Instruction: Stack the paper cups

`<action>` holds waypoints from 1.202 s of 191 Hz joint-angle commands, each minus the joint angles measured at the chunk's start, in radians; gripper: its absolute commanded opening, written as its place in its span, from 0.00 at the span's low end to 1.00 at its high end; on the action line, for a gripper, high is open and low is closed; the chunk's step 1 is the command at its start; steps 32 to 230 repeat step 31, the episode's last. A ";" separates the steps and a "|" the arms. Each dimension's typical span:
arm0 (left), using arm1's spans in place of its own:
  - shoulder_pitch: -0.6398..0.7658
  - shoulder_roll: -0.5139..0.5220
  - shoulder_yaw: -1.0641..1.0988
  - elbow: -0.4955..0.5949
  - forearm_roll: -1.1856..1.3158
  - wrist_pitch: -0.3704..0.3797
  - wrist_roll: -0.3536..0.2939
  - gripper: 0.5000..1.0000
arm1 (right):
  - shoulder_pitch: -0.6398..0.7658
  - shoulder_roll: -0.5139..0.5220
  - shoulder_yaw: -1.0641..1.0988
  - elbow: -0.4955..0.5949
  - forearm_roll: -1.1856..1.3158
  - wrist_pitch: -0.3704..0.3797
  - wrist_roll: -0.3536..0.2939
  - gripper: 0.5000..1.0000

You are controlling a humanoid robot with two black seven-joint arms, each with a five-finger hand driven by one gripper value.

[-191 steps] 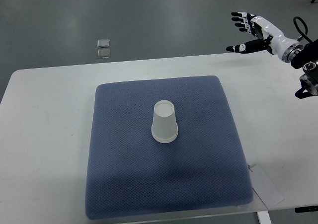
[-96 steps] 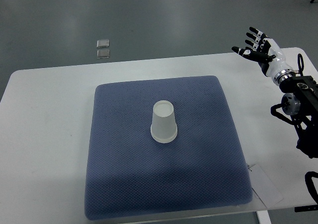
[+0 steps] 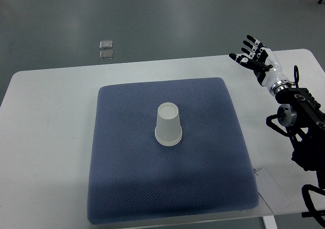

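Count: 1 paper cup stack [image 3: 168,125], upside down, can't tell how many cups are nested in it. 1 blue mat [image 3: 170,153]. 1 white table [image 3: 45,137]. 1 robot hand [image 3: 254,60] in view, the right one. 2 small clear squares [image 3: 106,48] on the floor. 1 paper sheet [image 3: 271,191] at the mat's near right corner.

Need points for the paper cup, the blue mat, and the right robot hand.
paper cup [image 3: 168,124], top view, on its side wall, cup standing upside down.
blue mat [image 3: 127,178], top view, bare fabric near the front left.
right robot hand [image 3: 253,59], top view, on the palm, fingers spread.
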 commanded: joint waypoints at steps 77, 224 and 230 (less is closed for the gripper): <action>0.000 0.000 0.000 0.000 0.000 0.000 0.000 1.00 | -0.023 0.024 -0.002 0.002 0.000 0.000 0.002 0.83; 0.000 0.000 0.000 0.000 0.000 0.000 0.000 1.00 | -0.023 0.024 -0.002 0.002 0.000 0.000 0.002 0.83; 0.000 0.000 0.000 0.000 0.000 0.000 0.000 1.00 | -0.023 0.024 -0.002 0.002 0.000 0.000 0.002 0.83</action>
